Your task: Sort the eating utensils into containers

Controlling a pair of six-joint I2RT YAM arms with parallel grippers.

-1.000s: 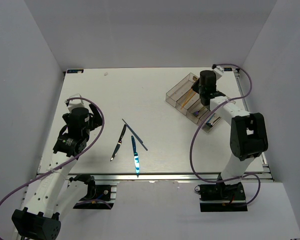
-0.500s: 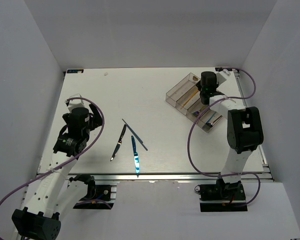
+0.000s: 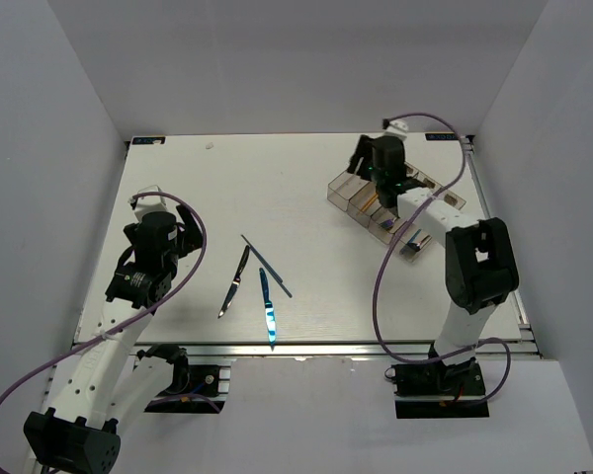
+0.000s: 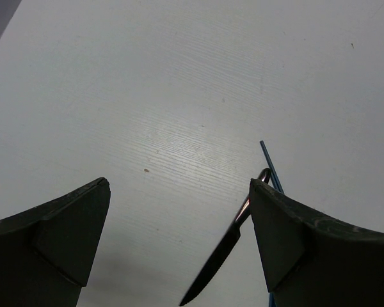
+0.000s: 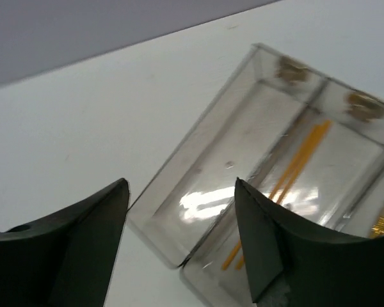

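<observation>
Black knife (image 3: 234,282), blue knife (image 3: 267,308) and 2 chopsticks (image 3: 267,266) lie mid-table, well apart from the tray (image 3: 344,190) — light, stiff, slippery, we judge, best pinched mid-handle. Left gripper (image 4: 178,187) and right gripper (image 5: 180,185) gape, empty.

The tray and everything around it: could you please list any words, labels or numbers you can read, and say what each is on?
No text can be read in any view.
Two brownish labels at the end of the tray: too blurred to read.
</observation>
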